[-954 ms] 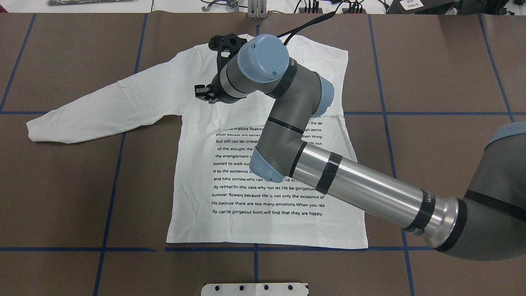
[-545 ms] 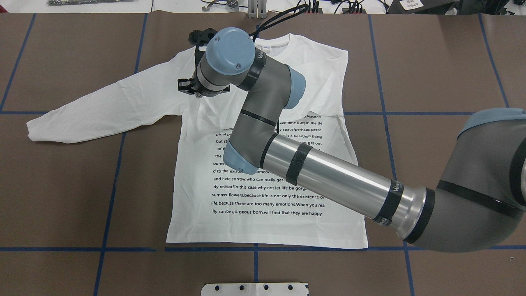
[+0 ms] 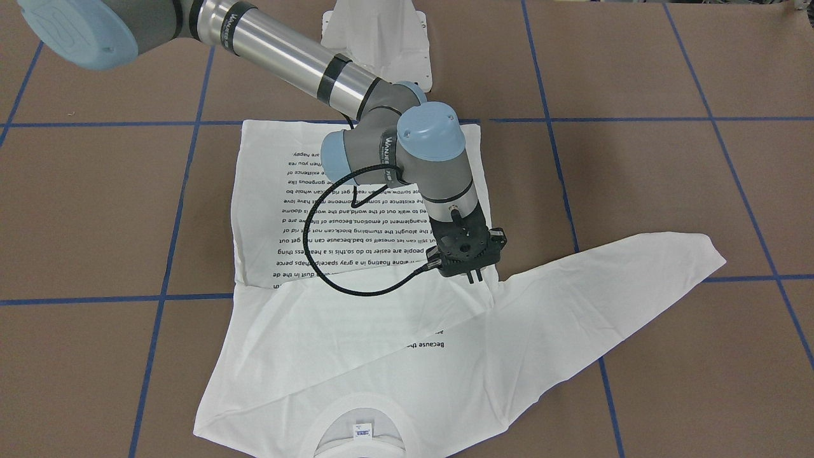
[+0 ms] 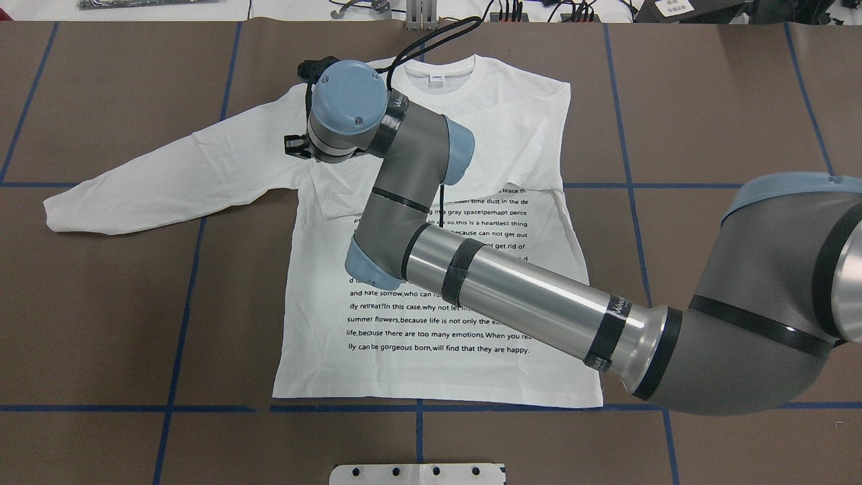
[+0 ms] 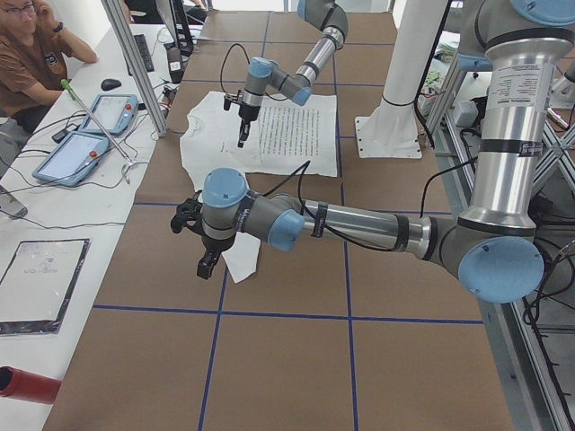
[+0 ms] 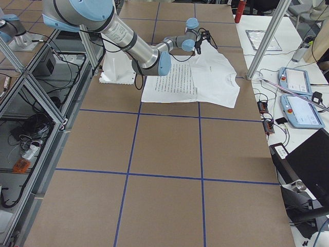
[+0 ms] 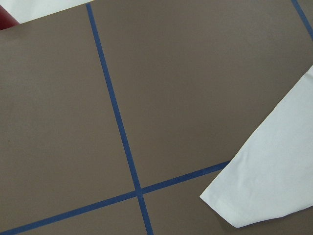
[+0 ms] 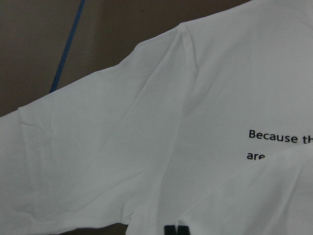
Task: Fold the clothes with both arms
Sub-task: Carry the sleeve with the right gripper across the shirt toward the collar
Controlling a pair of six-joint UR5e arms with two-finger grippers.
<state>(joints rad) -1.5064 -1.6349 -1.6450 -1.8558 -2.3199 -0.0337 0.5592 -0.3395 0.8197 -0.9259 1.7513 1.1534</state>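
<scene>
Overhead exterior: the T-shirt (image 4: 404,377) is seen laid flat on the table (image 4: 101,303), print up, one sleeve (image 4: 168,182) stretched toward the robot's left; the right gripper (image 3: 474,277) is held just above that sleeve's shoulder seam, fingers together, nothing pinched; the left gripper (image 5: 208,266) is out of this view, and whether it is open cannot be told; if the right gripper is lowered unopened, the cloth may be pushed and rumpled rather than gripped.
</scene>
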